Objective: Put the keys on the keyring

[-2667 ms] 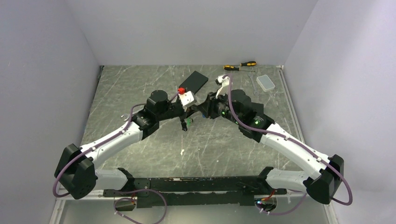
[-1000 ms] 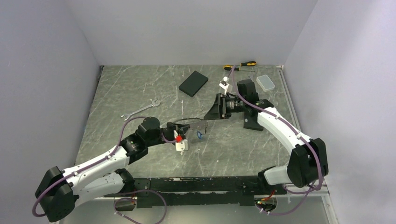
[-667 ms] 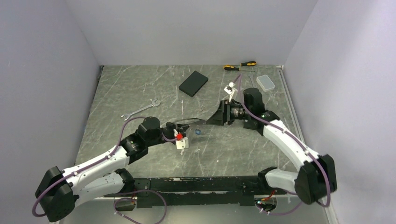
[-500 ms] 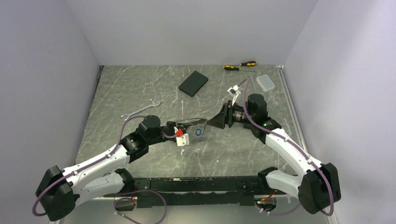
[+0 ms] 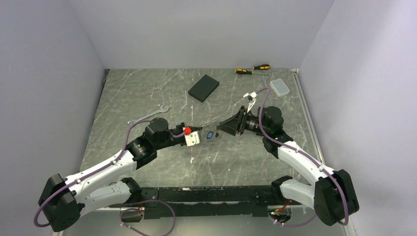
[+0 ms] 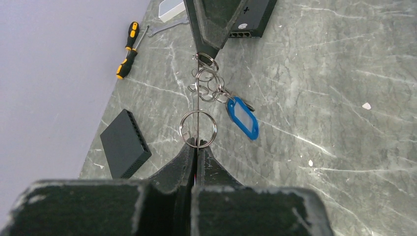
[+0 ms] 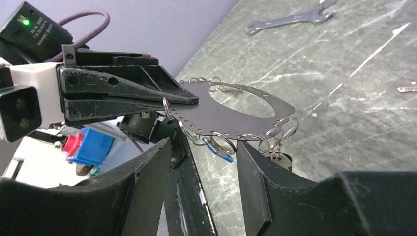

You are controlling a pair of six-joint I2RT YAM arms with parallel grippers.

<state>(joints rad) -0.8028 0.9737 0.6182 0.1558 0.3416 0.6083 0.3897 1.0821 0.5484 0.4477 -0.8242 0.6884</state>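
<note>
The keyring point(image 7: 236, 118) is a thin flat oval of grey metal with a large opening. Small holes line its rim, and several split rings point(image 7: 282, 130) hang from them. My left gripper point(image 6: 196, 147) is shut on one end of it and holds it edge-on above the table point(image 5: 211, 130). A key with a blue tag point(image 6: 243, 118) dangles from the rings point(image 7: 219, 150). My right gripper point(image 7: 204, 145) faces the left one, open, its fingertips at the keyring's far end point(image 6: 206, 46).
A silver wrench point(image 5: 147, 114) lies left of the arms. At the back lie a black box point(image 5: 203, 87), two screwdrivers point(image 5: 252, 69) and a small clear case point(image 5: 280, 87). A small silver piece point(image 7: 407, 89) lies on the marbled table point(image 5: 147, 88).
My right arm swung down and toward my base until its fingertips reached the keyring's far end. My left gripper shifted a little with the keyring, and the blue tag moved with it.
</note>
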